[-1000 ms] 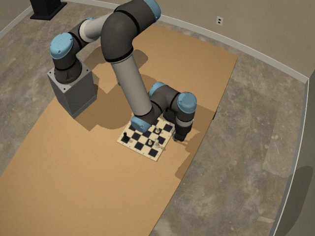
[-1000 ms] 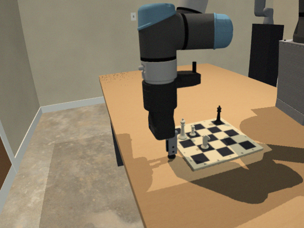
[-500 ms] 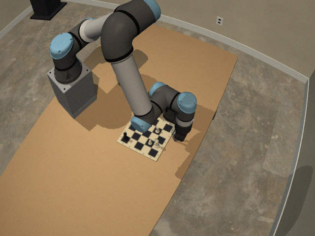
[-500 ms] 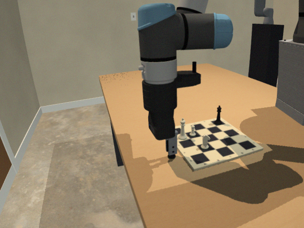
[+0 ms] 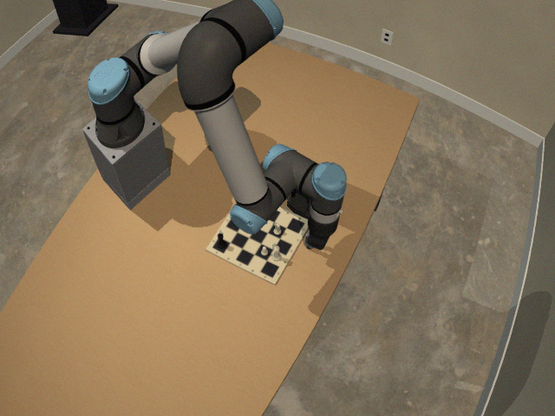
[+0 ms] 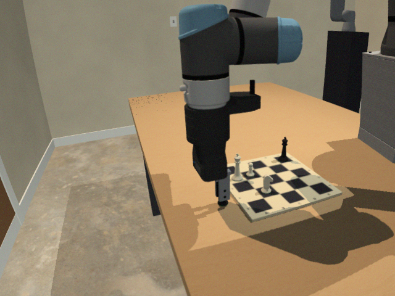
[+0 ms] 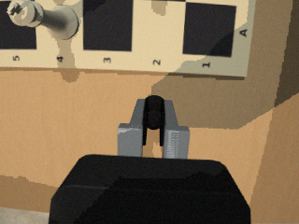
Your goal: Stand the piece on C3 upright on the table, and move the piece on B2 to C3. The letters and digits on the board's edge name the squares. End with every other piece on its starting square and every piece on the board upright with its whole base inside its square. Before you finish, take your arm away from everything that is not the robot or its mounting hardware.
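My end effector (image 5: 309,244) (image 6: 223,197) (image 7: 153,113) is nearly closed, gripping the black piece (image 6: 222,203) (image 7: 154,120) upright. Exterior view: white knight (image 5: 277,230) (image 6: 266,185) lies right. Release vertically before traversing.

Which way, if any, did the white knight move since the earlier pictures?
No, the white knight has not moved; it stands on the same dark square of the board.
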